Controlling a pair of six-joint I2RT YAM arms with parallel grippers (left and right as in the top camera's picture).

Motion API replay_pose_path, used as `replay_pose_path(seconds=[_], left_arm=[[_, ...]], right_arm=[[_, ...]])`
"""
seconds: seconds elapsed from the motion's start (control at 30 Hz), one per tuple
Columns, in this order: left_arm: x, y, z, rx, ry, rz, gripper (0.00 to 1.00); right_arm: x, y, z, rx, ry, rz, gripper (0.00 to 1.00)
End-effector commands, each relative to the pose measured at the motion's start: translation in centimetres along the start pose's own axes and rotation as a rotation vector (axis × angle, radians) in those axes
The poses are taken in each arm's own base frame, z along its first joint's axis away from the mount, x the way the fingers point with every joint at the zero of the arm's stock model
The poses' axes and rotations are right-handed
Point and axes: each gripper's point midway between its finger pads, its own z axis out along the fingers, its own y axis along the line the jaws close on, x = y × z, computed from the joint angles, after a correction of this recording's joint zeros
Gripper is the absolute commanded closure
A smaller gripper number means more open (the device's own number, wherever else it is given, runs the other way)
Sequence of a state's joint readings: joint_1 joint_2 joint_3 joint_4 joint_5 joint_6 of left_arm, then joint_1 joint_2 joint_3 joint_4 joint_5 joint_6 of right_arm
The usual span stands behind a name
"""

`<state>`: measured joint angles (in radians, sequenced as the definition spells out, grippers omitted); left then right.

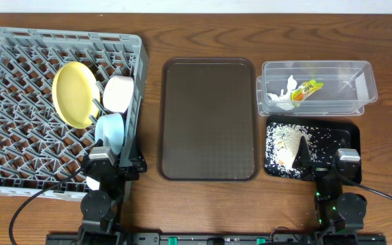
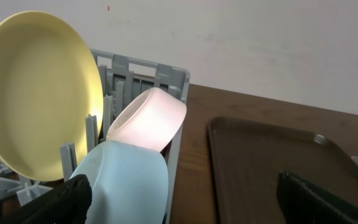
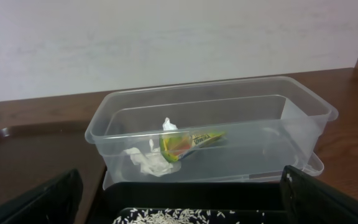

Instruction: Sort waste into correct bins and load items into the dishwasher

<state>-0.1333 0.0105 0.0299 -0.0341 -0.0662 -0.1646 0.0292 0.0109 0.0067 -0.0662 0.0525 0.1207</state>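
Dishes racked, waste binned; both pairs of fingers are spread and hold nothing.
Your left fingers [image 2: 61, 199] stand wide just before the light-blue bowl [image 1: 111, 131], which is set on edge in the dish rack [image 1: 19, 156] beside the white bowl [image 1: 119, 94] and yellow plate [image 1: 73, 94]. All three look stiff, smooth and probably slippery, so take them by the rim. Your right fingers [image 3: 328, 199] face the clear tub [image 1: 363, 82], which holds the snack wrapper [image 1: 307, 89] and paper scraps [image 1: 281, 99]. Both look light and soft, so a pinch anywhere should hold. Rice crumbs [image 1: 284, 146] lie in the black tray [image 1: 349, 133]. The wrapper's print is too small to read.
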Motion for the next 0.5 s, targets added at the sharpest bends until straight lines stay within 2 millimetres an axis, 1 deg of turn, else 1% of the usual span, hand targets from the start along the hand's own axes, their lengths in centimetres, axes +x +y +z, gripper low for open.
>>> replay_pose_path(seconds=[0.0,0.47], left_arm=[[1.49,0.39,0.17,-0.01,0.035,-0.006,0.05],[1.49,0.39,0.17,-0.01,0.035,-0.006,0.05]], right_arm=[[0.04,-0.25,-0.01,0.012,0.0,-0.01,0.01],[0.04,-0.26,-0.01,0.012,0.0,-0.01,0.01]])
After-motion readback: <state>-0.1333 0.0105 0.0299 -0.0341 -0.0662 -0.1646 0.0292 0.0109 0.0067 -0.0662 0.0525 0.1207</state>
